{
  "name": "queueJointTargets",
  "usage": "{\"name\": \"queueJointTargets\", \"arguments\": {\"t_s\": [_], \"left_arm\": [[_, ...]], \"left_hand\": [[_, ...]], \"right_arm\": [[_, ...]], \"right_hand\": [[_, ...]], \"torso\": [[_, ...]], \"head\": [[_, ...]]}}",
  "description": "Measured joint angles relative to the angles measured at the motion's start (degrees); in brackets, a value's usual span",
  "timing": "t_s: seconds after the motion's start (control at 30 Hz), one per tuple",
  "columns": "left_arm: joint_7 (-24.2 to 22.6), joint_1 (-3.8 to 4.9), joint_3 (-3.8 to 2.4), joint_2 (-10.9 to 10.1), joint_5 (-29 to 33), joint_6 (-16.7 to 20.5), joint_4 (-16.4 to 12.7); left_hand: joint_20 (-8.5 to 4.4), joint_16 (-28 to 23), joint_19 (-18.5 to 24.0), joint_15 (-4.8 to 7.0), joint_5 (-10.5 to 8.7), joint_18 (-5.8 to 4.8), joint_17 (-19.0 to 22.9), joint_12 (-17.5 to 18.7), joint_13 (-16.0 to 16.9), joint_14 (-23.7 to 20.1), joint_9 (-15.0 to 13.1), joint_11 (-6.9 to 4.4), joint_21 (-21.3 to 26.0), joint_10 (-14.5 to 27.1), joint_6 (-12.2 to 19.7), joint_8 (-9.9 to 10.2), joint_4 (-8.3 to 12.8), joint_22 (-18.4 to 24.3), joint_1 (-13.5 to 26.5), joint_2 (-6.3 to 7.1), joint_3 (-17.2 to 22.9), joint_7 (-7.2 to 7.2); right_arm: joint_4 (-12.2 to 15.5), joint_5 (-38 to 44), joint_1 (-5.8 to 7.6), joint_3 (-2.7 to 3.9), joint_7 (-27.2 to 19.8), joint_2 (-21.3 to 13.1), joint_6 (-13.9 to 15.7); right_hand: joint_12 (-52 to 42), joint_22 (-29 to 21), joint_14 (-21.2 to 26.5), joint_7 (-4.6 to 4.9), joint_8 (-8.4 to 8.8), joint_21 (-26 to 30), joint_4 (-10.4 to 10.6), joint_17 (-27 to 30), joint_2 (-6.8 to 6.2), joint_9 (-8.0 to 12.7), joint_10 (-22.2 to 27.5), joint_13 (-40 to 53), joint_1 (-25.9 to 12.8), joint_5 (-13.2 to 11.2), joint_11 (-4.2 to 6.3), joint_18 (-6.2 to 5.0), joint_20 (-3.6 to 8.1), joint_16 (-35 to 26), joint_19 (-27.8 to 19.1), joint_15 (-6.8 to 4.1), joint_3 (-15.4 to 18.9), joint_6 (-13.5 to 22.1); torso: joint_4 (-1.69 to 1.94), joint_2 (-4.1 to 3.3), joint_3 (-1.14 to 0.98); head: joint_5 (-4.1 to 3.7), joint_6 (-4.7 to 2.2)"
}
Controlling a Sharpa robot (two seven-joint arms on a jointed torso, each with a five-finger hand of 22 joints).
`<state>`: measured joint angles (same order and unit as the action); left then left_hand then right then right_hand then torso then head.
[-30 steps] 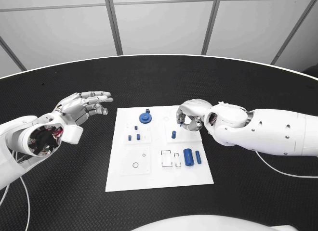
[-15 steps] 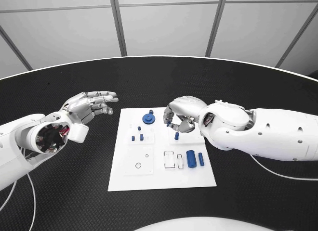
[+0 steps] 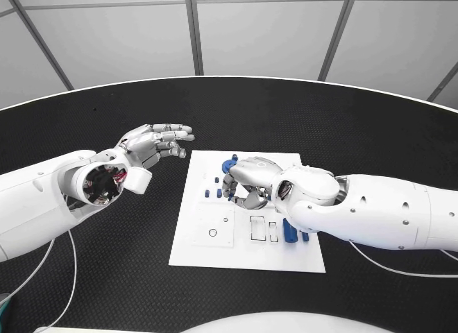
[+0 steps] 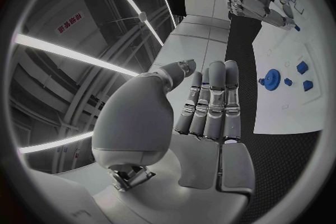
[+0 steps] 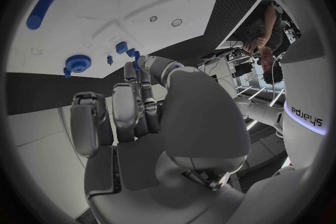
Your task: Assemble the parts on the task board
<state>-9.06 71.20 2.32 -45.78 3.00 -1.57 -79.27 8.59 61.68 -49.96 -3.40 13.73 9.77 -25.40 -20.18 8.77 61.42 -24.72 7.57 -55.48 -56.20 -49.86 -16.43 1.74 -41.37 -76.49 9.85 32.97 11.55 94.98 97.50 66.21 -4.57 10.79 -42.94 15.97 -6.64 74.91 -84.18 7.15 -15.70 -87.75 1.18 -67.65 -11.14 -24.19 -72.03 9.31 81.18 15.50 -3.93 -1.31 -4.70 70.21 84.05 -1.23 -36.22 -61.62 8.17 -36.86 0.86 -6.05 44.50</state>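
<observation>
Hovering right hand (image 3: 251,186): it hangs over the upper middle of the white board (image 3: 204,246), fingers curled downward toward the small blue pieces; whether it holds anything I cannot tell, since its own fingers cover the spot.
Right hand from its wrist camera: the fingers (image 5: 133,103) point at the board, with their tips close to two small blue blocks (image 5: 126,49) and a blue gear (image 5: 77,63).
Left hand (image 3: 154,144): raised above the black tabletop (image 3: 289,118) just off the board's left upper corner, fingers straight and slightly apart, holding nothing.
Left hand from its wrist camera: the palm (image 4: 210,151) faces the lens with the fingers side by side and nothing between them.
Board: flat in the middle of the tabletop, its long side running away from the robot.
Gear: at the far end of the board, just beside the right hand's fingers.
Blue cylinder (image 3: 289,230): lying near the board's right edge, partly behind the right forearm, next to two small rectangular outlines.
Blue pegs (image 3: 216,192): standing in the left upper part of the board.
Ring mark (image 3: 213,232): lower on the board's left half.
</observation>
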Motion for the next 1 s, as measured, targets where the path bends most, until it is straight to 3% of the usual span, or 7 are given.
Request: {"name": "queueJointTargets", "arguments": {"t_s": [0.4,1.0], "left_arm": [[0.08,0.01,-0.01,0.53,0.00,-0.26,0.11],[0.20,0.01,-0.01,0.65,0.00,-0.37,0.37]], "left_hand": [[0.00,0.00,0.00,0.00,0.00,0.00,0.00,0.00,0.01,0.00,-0.01,0.00,0.00,0.00,0.00,0.00,0.00,0.00,0.00,0.00,0.00,0.00],[0.00,-0.27,0.00,0.00,0.00,0.00,0.06,0.00,0.01,0.00,-0.01,0.00,0.00,0.00,0.00,0.00,0.00,-0.01,0.00,0.00,0.00,0.00]], "right_arm": [[-3.21,0.00,-2.88,-0.74,-1.05,3.44,-1.02],[-3.23,0.00,-3.23,-0.85,-1.04,3.53,-2.19]], "right_hand": [[0.17,0.00,0.00,0.00,0.04,0.00,-0.16,0.01,0.25,0.01,-0.04,0.11,-0.25,0.00,0.04,0.00,0.00,0.21,0.00,0.00,-0.16,0.00],[0.38,0.00,-0.01,-0.01,0.05,0.23,-0.15,0.01,0.24,-0.04,-0.05,0.06,-0.24,-0.01,0.05,0.00,0.00,0.20,0.00,0.01,-0.16,0.01]], "torso": [[-0.13,0.02,-0.10],[-0.19,0.18,-0.08]], "head": [[1.93,0.85],[2.85,1.82]]}}
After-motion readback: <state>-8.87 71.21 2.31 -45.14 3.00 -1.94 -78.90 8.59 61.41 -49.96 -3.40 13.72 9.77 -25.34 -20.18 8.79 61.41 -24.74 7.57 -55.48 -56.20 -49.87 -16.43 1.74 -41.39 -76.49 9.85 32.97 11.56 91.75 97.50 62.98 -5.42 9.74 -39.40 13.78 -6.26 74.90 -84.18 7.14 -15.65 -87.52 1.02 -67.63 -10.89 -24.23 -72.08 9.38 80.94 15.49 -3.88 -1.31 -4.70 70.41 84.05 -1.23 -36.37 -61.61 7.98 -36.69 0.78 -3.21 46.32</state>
